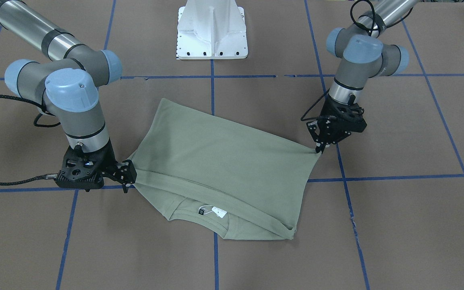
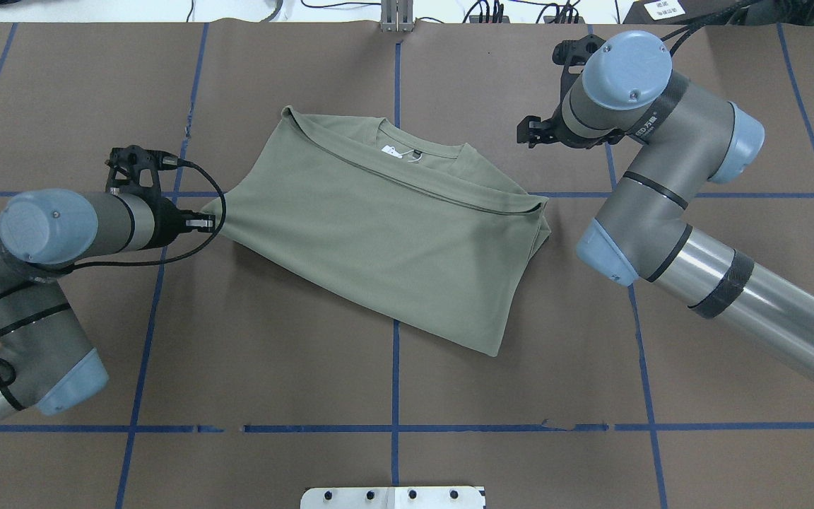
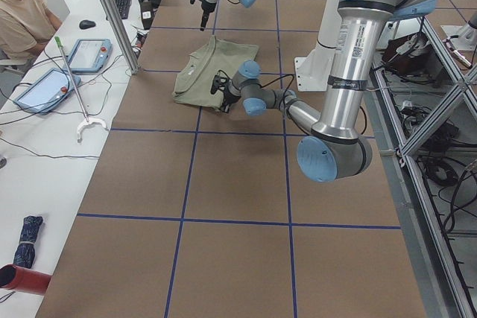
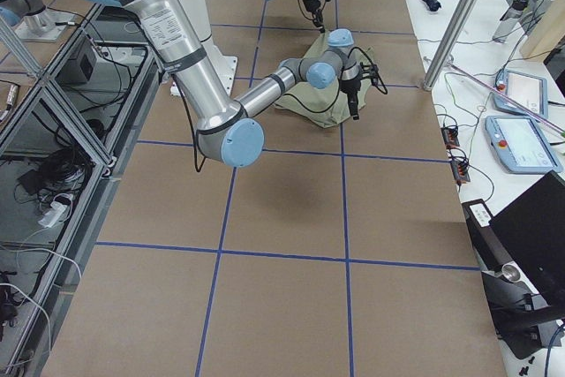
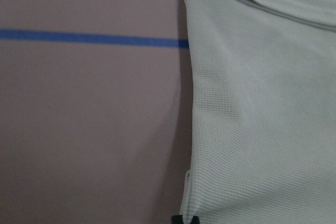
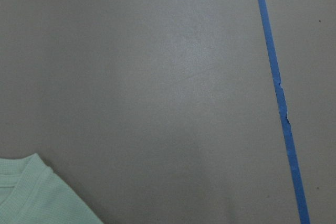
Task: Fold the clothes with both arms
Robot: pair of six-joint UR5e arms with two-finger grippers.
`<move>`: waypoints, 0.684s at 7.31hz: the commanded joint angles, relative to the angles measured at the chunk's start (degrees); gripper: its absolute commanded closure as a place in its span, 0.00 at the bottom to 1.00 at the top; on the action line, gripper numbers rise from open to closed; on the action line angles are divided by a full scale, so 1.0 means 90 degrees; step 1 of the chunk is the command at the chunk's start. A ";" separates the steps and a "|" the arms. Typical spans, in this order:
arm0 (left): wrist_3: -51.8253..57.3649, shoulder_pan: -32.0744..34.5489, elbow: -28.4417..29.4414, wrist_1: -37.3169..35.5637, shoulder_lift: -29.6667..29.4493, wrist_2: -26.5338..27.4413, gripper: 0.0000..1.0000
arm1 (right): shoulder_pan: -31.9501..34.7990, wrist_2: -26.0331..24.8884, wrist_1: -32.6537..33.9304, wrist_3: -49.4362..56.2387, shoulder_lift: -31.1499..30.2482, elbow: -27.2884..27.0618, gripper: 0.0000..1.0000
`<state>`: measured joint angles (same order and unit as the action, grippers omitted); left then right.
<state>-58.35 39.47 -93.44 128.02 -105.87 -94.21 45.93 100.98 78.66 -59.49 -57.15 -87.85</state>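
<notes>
Brown paper-covered table (image 2: pixel 273 339), gridded in blue tape (image 2: pixel 395 367), with a sage-green fine-knit shirt (image 2: pixel 393 233) lying folded flat near its middle.
The silver-tubed left arm (image 2: pixel 46 233) reaches low, its black two-finger left gripper (image 1: pixel 320 150) pinched onto one corner, drawing the cloth to a point. The right arm (image 2: pixel 661 205) holds its right gripper (image 1: pixel 127 176) just beside the opposite edge; its jaws stand wide open. A small white tag (image 1: pixel 218 212) and a black neck label (image 1: pixel 201 211) lie side by side.
</notes>
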 commanded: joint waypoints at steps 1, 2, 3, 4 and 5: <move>0.0593 0.0836 0.1720 0.0052 -0.1267 0.0008 1.00 | -0.0016 0.0000 0.0000 -0.0011 0.0002 -0.0005 0.00; 0.0836 0.1110 0.2774 0.0131 -0.2008 0.0018 1.00 | -0.0016 0.0000 0.0000 -0.0011 0.0002 -0.0014 0.00; 0.0887 0.1229 0.3712 0.0499 -0.2576 0.0047 1.00 | -0.0035 0.0000 0.0000 -0.0011 0.0002 -0.0053 0.00; 0.1090 0.1239 0.4485 0.0947 -0.2940 0.0444 1.00 | -0.0045 0.0000 0.0000 -0.0011 -0.0007 -0.0102 0.00; 0.1199 0.1346 0.4696 0.0981 -0.3059 0.0458 1.00 | -0.0064 0.0000 0.0010 -0.0021 -0.0008 -0.0122 0.00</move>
<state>-49.12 50.53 -56.61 134.77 -130.44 -91.46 45.54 100.99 78.68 -59.61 -57.18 -88.61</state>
